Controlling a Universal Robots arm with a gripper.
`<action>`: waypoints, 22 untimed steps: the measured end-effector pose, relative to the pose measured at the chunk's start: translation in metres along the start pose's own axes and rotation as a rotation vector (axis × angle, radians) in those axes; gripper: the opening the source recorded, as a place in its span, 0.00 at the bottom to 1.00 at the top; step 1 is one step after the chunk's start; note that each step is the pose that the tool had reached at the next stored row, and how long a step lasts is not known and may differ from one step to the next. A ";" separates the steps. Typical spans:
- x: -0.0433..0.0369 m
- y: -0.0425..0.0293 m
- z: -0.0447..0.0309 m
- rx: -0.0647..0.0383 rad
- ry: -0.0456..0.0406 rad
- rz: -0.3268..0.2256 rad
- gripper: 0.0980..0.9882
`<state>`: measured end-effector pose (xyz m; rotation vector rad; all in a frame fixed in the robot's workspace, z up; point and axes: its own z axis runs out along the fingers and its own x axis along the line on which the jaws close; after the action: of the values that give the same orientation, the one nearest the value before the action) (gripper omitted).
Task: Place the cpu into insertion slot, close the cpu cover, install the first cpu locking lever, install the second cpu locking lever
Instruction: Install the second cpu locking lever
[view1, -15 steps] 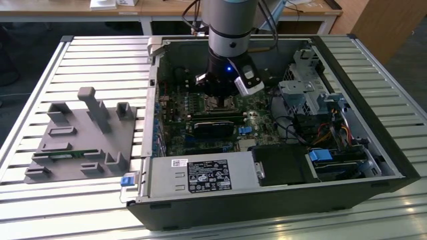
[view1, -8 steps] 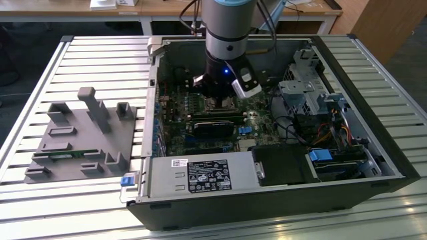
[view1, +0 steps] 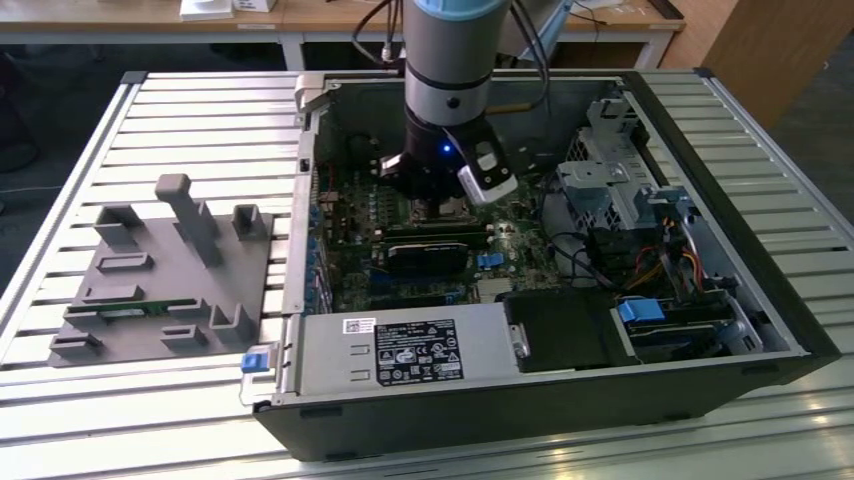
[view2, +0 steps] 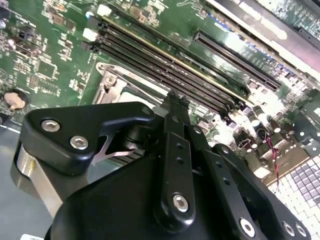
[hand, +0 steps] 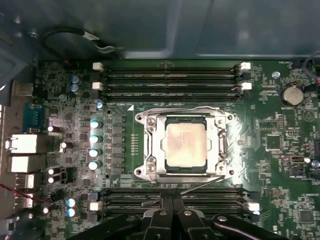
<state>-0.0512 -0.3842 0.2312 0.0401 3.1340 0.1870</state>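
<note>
The cpu, a small square chip with a dull grey-brown top, lies flat in the insertion slot on the green motherboard. The cpu cover, a thin metal frame with a large window, lies down around the chip's edges. A thin locking lever slants out from the socket's side nearest the fingers. My gripper hovers just beside that side of the socket, over the memory slots, shut with nothing seen between its tips. The second wrist view shows the gripper above the socket corner. In the exterior view the gripper reaches down into the open computer case.
Memory slots flank the socket on two sides. A grey power supply sits at the case's near side, with drive cages and cables at the exterior view's right. A grey parts fixture stands on the slatted table at that view's left.
</note>
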 end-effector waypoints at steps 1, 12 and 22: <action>0.0007 -0.0001 0.0004 0.000 0.0000 0.000 0.01; 0.0009 -0.0007 0.0048 -0.005 0.0004 0.000 0.01; 0.0010 -0.0030 0.0084 -0.024 0.0007 0.000 0.01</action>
<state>-0.0523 -0.3861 0.2225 0.0408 3.1320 0.2241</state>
